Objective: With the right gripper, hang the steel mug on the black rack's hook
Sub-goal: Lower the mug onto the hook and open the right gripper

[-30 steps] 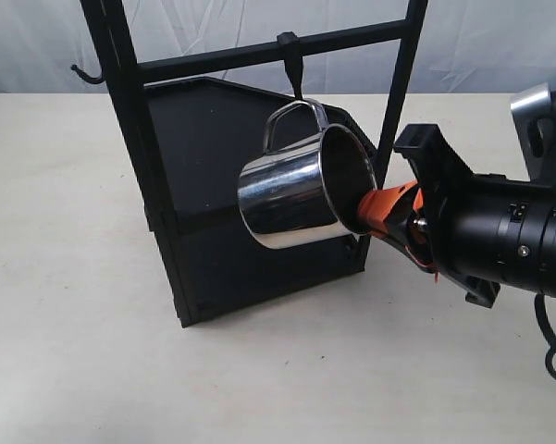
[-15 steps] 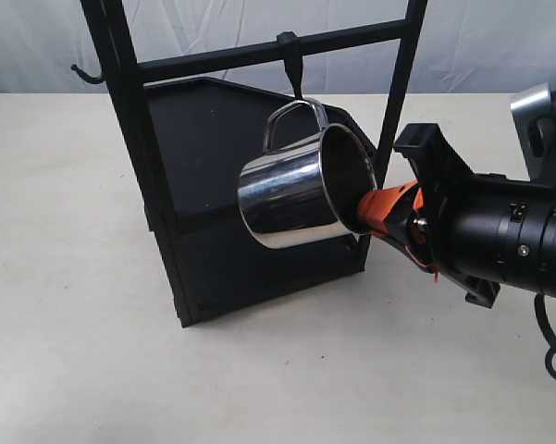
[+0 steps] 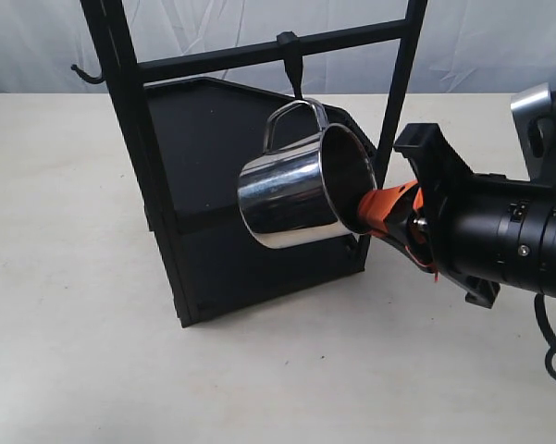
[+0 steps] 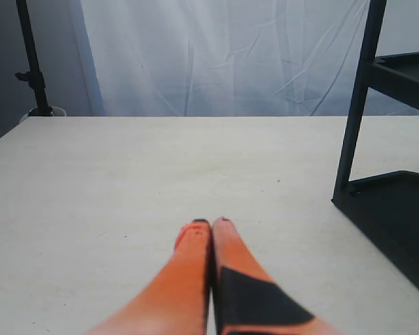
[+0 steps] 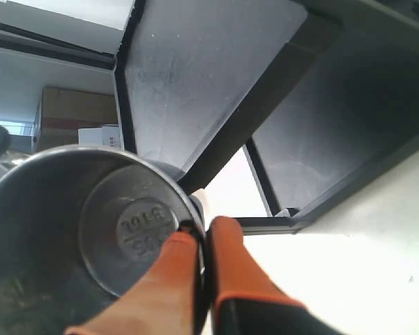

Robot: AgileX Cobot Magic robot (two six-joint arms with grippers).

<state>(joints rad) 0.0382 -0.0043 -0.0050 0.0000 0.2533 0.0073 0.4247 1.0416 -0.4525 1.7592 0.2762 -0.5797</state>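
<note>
Pale counter (image 3: 65, 305) before white curtain (image 4: 216, 56); right gripper (image 3: 377, 215) fingers pinch the steel mug (image 3: 301, 190) rim; left gripper (image 4: 210, 225) fingers pressed together.

- The steel mug (image 3: 291, 194), mirror-bright, is tilted on its side, open mouth facing the right tool (image 3: 381, 211), whose orange pads pinch its rim.
- Its wire handle loops up to the hook (image 3: 295, 72), above and beyond the tool.
- The black rack (image 3: 213, 185) stands on the bench behind the mug.

mirror-polished steel mug (image 3: 291, 199), matt black metal rack (image 3: 194, 185)
</note>
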